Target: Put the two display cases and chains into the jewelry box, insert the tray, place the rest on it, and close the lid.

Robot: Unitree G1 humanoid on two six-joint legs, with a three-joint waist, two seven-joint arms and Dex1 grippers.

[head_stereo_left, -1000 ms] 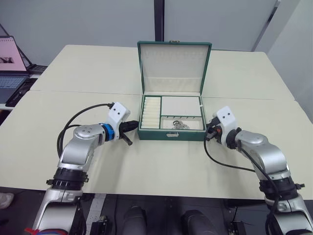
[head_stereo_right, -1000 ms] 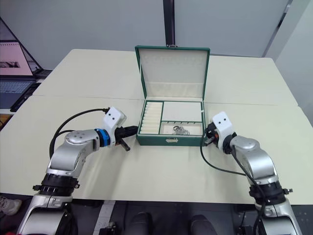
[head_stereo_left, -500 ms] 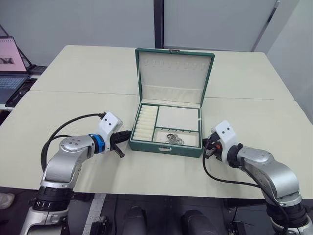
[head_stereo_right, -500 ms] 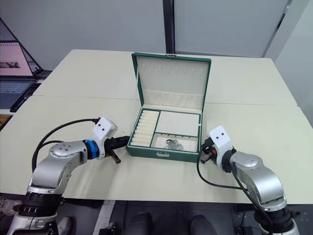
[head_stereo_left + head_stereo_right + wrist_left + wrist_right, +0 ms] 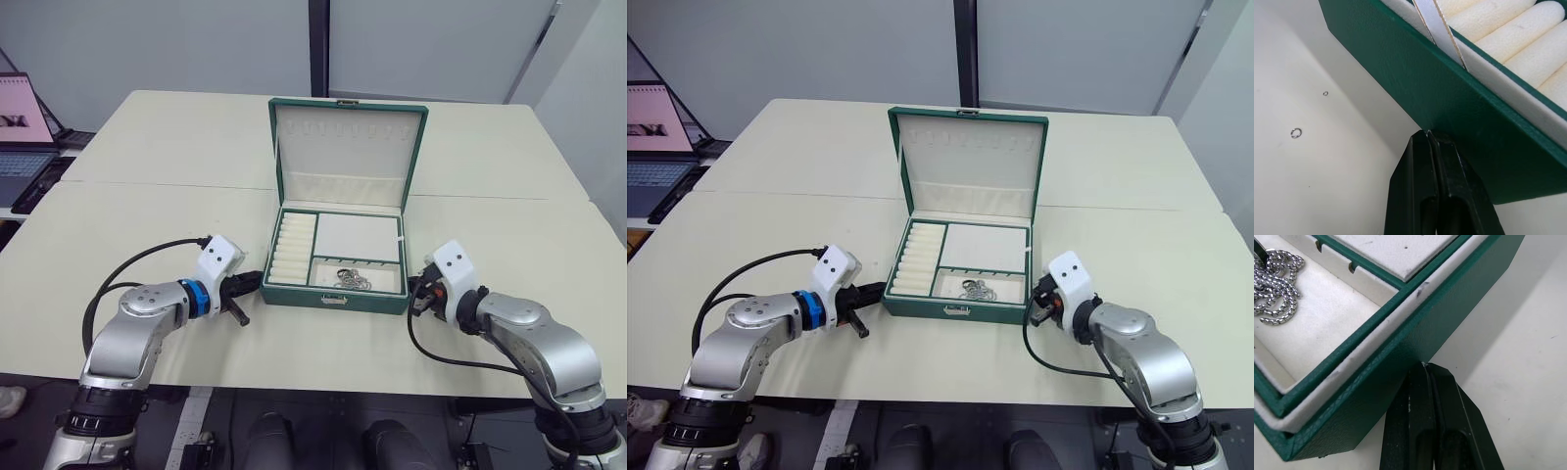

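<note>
The jewelry box point(image 5: 338, 284) sat open near the front of the pale table point(image 5: 147, 215), its lid point(image 5: 345, 147) standing upright at the back with the cream lining facing forward. The tray point(image 5: 965, 257) was seated inside it — ring rolls down the robot's left side, a flat pad at the rear, and a front compartment holding a bunch of silver chains point(image 5: 975, 290).

The left gripper point(image 5: 1429, 134) pressed its tips against the box's left outer wall, fingers closed together with nothing between them. The right gripper point(image 5: 1425, 366) did likewise against the right outer wall, near the front corner — fingers together, holding nothing.

Two tiny metal rings point(image 5: 1296, 132) lay loose on the table beside the box's left wall. A laptop point(image 5: 20, 137) stood at the far left edge.
</note>
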